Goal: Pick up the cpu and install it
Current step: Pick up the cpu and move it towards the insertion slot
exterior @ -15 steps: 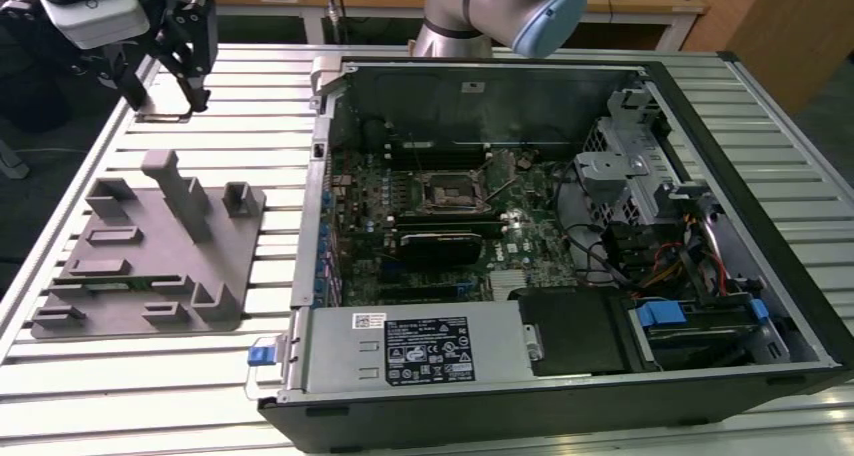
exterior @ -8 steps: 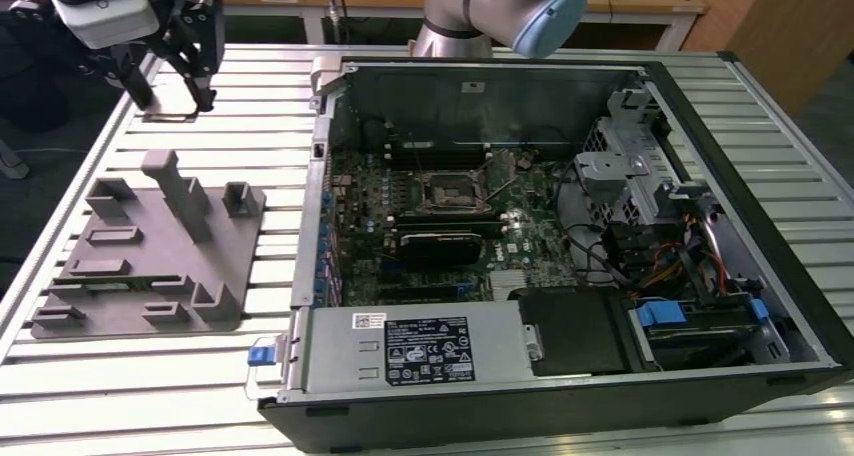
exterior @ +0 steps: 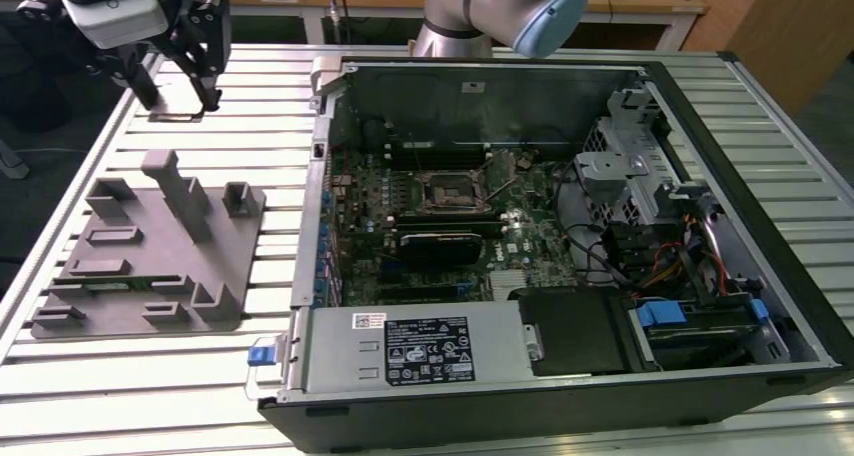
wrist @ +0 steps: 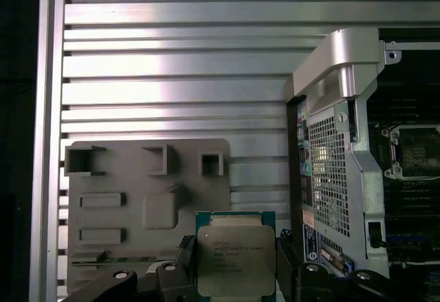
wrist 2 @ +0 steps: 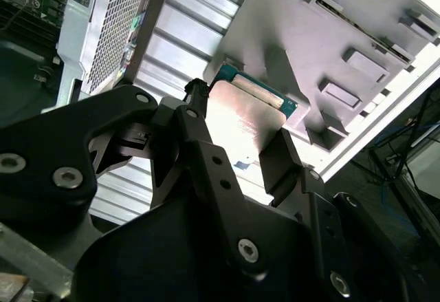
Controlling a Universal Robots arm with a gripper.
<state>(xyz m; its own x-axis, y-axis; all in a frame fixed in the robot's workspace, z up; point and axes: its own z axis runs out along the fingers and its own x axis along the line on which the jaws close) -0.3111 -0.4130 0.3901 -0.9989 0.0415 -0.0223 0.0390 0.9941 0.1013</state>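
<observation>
The jaws are clamped on the cpu [wrist: 235,261], pinching two opposite edges, with its silver top toward the first wrist camera. The chip hangs outside the open computer case [exterior: 327,156], off the case's wall on the exterior view's left, above the slatted bench [exterior: 267,76]. Pickup looks done. Installing is left: the socket [exterior: 447,189] inside the case looks unfilled, well apart from the chip.

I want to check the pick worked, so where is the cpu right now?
The cpu is clamped in the gripper, above the slatted table at the exterior view's left, near the grey holder and outside the computer case.
</observation>
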